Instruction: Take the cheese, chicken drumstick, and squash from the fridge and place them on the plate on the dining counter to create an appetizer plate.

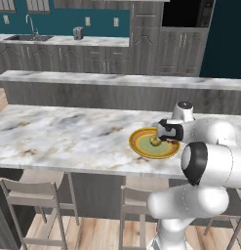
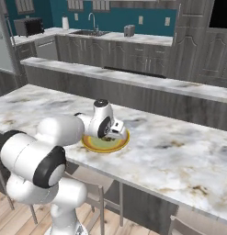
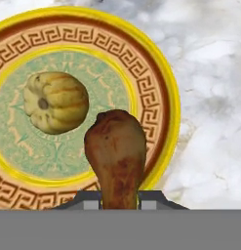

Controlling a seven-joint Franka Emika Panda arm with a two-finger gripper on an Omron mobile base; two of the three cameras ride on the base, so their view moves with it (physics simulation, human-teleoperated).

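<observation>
Chicken drumstick (image 3: pixel 115 156): reddish-brown, thick rounded end pointing away from the camera in the hand view, narrow end pinched between the two dark finger tips (image 3: pixel 91 198) at the bottom of that view. Gripper (image 3: pixel 120 200) pressed together on the narrow end, a tip visible on either side of it. Seen over the plate (image 3: pixel 156 73), covering part of the key-pattern band and part of the green centre; whether touching the plate surface or held just above it, cannot tell.

Squash (image 3: pixel 56 102): pale yellow-green, ribbed, small dark stem scar facing the camera. Lying on the green centre of the plate, just beside the drumstick's thick end, small gap between the two in the hand view. Visible also in the left base view as a small pale lump (image 1: pixel 154 141) in the plate, close against the dark gripper (image 1: pixel 169 132).

Plate: yellow outer edge, orange-brown patterned band, greenish centre. Resting flat on the dining counter (image 1: pixel 58 134), toward the near edge, above the stools (image 1: pixel 31 195). In the right base view, plate (image 2: pixel 118 144) partly covered by the hand and wrist; gripper (image 2: pixel 116 134) low over its middle.

Arm bent forward over the counter from the base, hand tilted down onto the plate.

Beyond the dining counter: raised grey ledge (image 1: pixel 117 80), then far counter with sink (image 1: pixel 29 37) against the teal wall.
</observation>
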